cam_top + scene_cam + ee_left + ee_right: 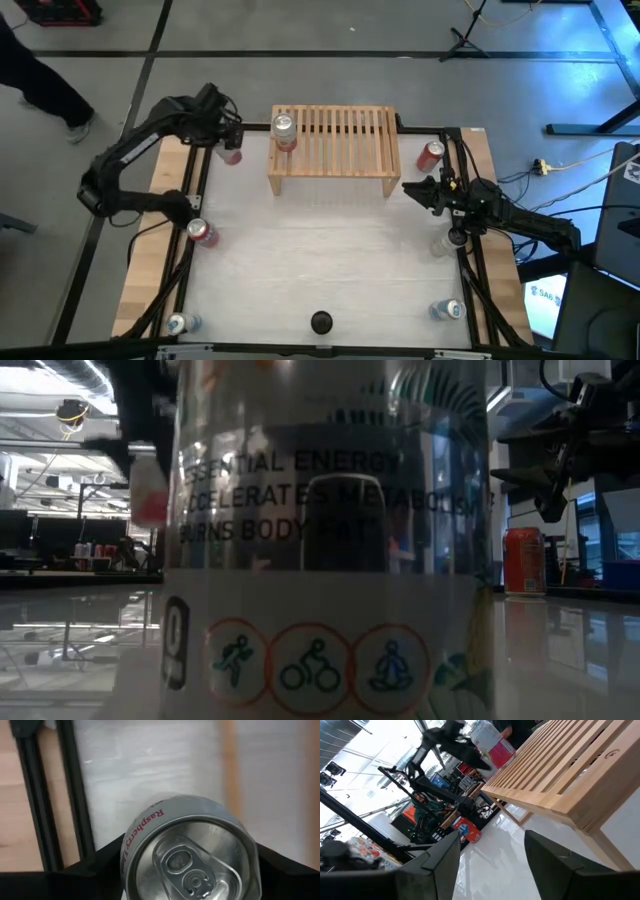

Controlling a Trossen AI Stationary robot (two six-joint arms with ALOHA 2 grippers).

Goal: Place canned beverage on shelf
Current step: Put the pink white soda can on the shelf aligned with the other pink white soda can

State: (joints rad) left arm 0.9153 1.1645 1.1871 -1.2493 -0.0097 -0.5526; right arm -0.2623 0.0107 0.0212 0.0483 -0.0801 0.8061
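Observation:
The light-wood slatted shelf (335,150) stands at the table's far middle; it also shows in the right wrist view (570,775). A can (284,128) stands on its far left corner. My left gripper (226,140) is just left of the shelf, shut on a silver and pink can (232,155), whose top fills the left wrist view (190,857). My right gripper (412,190) is open and empty by the shelf's right leg, its fingers apart in its own wrist view (492,870). My left gripper pinches the can's upper side wall (131,851) between its two fingers, one on each opposite side. The fingers (100,867) come from above, pointing down. The can stays upright, its top up; the low view shows it raised off the table.
A red can (430,155) stands right of the shelf, also in the low view (524,560). More cans stand at the left (203,232), near left (180,323) and near right (447,311). A large can (320,540) blocks most of the low view. Black frame rails (192,200) line both sides.

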